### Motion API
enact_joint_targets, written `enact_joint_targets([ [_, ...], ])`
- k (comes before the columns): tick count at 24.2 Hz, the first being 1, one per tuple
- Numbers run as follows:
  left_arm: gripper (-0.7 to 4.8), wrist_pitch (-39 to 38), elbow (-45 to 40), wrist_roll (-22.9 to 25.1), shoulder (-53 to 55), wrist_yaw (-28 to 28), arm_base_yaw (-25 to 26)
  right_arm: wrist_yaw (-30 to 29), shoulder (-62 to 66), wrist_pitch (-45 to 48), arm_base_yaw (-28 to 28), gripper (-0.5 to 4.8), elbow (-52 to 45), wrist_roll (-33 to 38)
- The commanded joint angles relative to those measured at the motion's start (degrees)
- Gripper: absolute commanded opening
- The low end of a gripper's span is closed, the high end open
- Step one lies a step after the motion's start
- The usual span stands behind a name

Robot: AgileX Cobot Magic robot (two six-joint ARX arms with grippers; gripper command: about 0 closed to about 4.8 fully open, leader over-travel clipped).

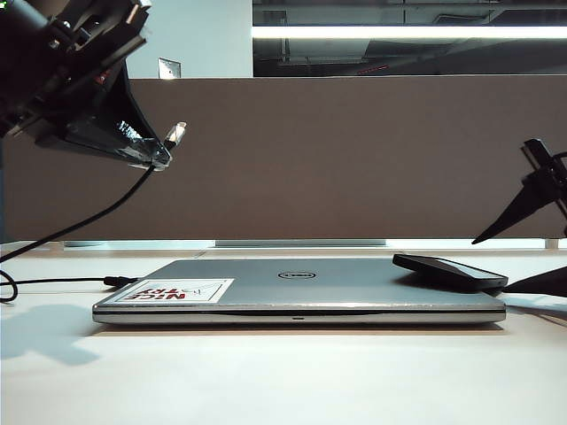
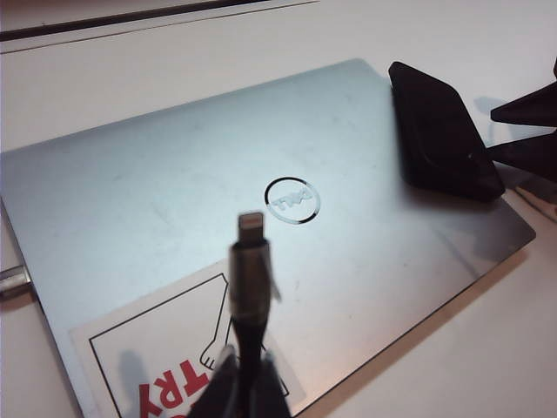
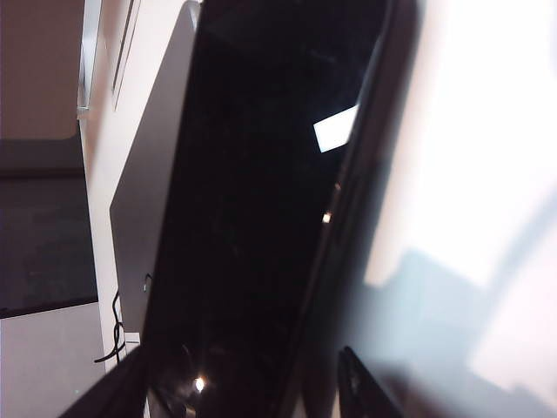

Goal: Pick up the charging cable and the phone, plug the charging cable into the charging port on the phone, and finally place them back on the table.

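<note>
The left gripper [image 1: 159, 152] hangs high at the left of the exterior view, above the tabletop [image 1: 283, 381]. Its fingers are closed tightly on the charging cable [image 2: 250, 292], just behind the dark collar, so the small silver plug stands out free in front of the fingertips. The rest of the cord hangs down and runs away over the tabletop to the left. The cord is thin, light and soft, so it will bend and swing; only the collar is stiff enough to aim the plug, and the grip there seems the right place.

The phone [image 1: 450, 271] lies with one end on the corner of the closed silver Dell laptop [image 1: 297, 292], tilted, the other end reaching past the laptop edge toward the right. The right gripper [image 1: 532, 243] is at this end, with its jaws standing wide apart, one finger above and one below the phone. In the right wrist view the phone [image 3: 261, 209] fills the space between the two fingertips, but no firm hold is visible.

The phone is a stiff, flat slab with a glossy screen, probably slippery and rather heavy for its size. A grip across its long side edges, near the middle, should hold it best and leave the charging port end free for the plug.
</note>
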Motion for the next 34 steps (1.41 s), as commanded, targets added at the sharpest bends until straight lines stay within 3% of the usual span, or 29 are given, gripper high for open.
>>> enact_joint_targets([
  [1, -0.06, 0.7, 0.4, -0.1, -0.2, 0.1, 0.1, 0.4, 1.1, -0.9, 0.1, 2.94, 0.1, 0.6],
  [9, -0.06, 0.7, 0.4, -0.2, -0.2, 0.1, 0.0, 2.1, 2.6, -1.0, 0.2, 3.39, 1.2, 1.2],
  [25, -0.06, 0.7, 0.4, -0.2, -0.2, 0.1, 0.0, 5.2, 2.6, -4.5, 0.7, 3.38, 3.9, 0.5],
  [34, -0.06, 0.7, 0.4, -0.2, -0.2, 0.1, 0.0, 6.4, 2.7, -4.4, 4.5, 3.37, 3.9, -0.5],
])
